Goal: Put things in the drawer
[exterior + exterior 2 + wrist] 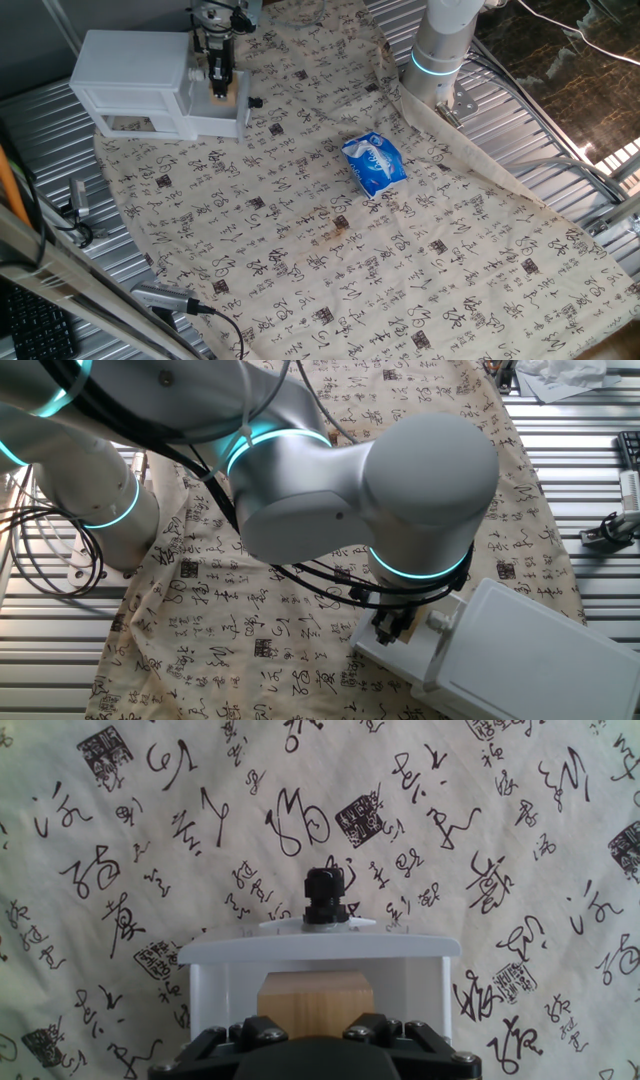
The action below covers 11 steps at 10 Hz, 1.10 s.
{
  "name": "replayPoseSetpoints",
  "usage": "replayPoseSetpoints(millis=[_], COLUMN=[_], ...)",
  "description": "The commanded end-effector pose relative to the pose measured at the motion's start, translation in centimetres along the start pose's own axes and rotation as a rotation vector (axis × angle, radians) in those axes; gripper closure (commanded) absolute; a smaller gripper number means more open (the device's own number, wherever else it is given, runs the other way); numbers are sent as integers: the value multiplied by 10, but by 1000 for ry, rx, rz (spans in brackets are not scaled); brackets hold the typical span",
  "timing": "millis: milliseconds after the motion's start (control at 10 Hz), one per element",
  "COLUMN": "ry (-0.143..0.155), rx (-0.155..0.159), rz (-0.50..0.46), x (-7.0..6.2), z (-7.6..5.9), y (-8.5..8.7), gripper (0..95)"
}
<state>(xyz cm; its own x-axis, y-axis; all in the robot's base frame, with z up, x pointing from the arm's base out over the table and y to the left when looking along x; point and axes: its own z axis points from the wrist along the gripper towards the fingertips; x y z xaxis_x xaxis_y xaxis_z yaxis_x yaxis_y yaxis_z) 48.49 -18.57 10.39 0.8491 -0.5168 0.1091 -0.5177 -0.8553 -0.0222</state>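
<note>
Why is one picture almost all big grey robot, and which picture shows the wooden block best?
In the other fixed view the arm sits close to the camera, so it fills the frame and partly hides the block. The hand view is sharpest: the block sits inside the open drawer, evenly lit, with the dark fingers at the bottom edge. In one fixed view the block is tiny.

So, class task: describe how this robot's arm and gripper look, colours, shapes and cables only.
The arm is made of bulky rounded silver-grey segments, with glowing cyan rings at the joints. Black cables run along it. The gripper is small and dark, with black fingers fastened by visible screws.
</note>
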Motion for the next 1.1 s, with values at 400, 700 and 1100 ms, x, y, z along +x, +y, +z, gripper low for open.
replayPoseSetpoints(millis=[400,700,1100], ry=[0,1,-4], rx=[4,15,29], rz=[2,-17,-33], x=[0,0,0], z=[0,0,0], y=[0,0,-1], gripper=[950,950,760])
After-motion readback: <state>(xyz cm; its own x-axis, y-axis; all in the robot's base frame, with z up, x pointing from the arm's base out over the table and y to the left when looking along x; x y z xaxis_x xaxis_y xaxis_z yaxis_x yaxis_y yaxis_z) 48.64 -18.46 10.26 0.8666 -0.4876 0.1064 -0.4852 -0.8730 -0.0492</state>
